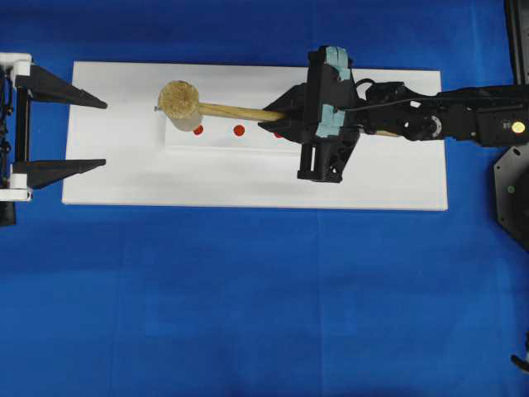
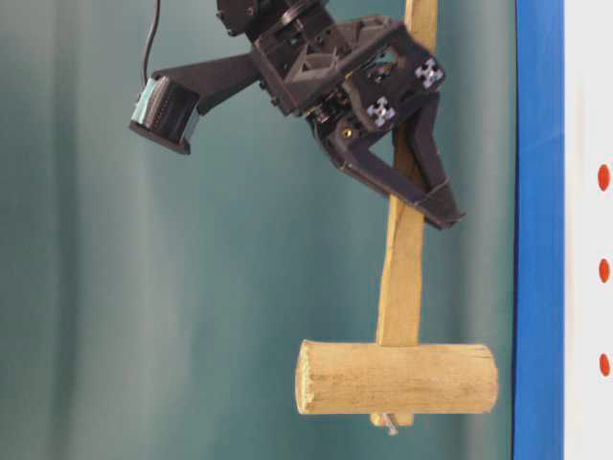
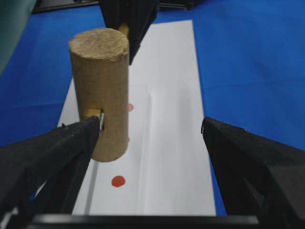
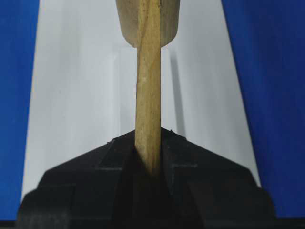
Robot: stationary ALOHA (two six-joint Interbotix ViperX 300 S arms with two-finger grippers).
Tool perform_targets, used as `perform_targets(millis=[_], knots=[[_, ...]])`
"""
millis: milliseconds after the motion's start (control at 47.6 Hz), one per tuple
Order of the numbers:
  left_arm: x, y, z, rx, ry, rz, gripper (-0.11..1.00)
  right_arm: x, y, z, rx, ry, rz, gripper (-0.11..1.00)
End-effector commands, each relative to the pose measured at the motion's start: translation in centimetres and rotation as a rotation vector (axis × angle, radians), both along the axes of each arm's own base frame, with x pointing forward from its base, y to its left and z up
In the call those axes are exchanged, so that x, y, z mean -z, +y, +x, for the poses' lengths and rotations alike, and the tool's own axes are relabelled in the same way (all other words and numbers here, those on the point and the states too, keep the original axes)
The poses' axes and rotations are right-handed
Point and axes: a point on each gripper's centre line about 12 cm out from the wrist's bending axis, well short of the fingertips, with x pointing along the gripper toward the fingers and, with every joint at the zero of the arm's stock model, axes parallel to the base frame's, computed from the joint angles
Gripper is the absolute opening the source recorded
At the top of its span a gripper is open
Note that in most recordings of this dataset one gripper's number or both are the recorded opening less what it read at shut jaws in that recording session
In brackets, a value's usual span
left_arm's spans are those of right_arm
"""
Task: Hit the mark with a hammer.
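We judge the hammer [image 1: 186, 104] to be light but top-heavy: a thick cylindrical wooden head on a long, thin, flat handle, stiff and dry, unlikely to slip in a firm pinch. The right gripper [image 1: 281, 113] is clenched on the handle, roughly midway along what we can see of it, and the wrist view shows the stick wedged between the closed fingers. A hold this far from the head gives swing but lets the head twist, so we would keep the flat faces of the handle against the pads.

In the table-level view the head hangs clear of the white block [image 1: 223, 142], not touching it. From overhead it floats over the block's left end, above the left-end dot [image 1: 198, 130], with the middle dot [image 1: 239, 130] just beside it. The dot at the row's right end is almost hidden under the gripper.

The block lies on a white board [image 1: 397, 178] with bare room toward its near edge and right corners. The left gripper [image 1: 103, 132] stands spread wide at the board's left edge, holding nothing, well apart from the head.
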Motion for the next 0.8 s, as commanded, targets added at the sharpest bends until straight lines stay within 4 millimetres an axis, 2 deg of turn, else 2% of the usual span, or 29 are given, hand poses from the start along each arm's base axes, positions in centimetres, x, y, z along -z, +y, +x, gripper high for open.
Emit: perform_targets(millis=[0,147,315,399,589,694,778], knots=[[-0.4,0.0,0.2,-0.003,-0.011,-0.005,0.86,-1.6,-0.2,0.5,0.007,-0.046,-0.007,0.0],[-0.4,0.0,0.1,-0.003,-0.017,-0.005,0.86,0.2,-0.2,0.8,0.007,0.001,0.002,0.0],[-0.4,0.1,0.2,-0.003,-0.017,-0.005,0.86,5.4,-0.7,1.7,0.035,0.123,0.042,0.0],[-0.4,0.1,0.2,-0.003,-0.017,-0.005,0.86,6.8,-1.1,1.4,0.064,0.153,0.063,0.0],[-0.5,0.1,0.2,-0.003,-0.019,-0.005,0.86,6.3,-1.2,1.0,0.075,0.14,0.062,0.0],[-0.5,0.1,0.2,-0.003,-0.02,-0.005,0.86,5.3,-1.1,0.9,0.071,0.118,0.06,0.0],[-0.5,0.1,0.2,-0.003,-0.022,-0.004,0.86,3.8,-0.9,0.6,0.063,0.082,0.052,0.0]])
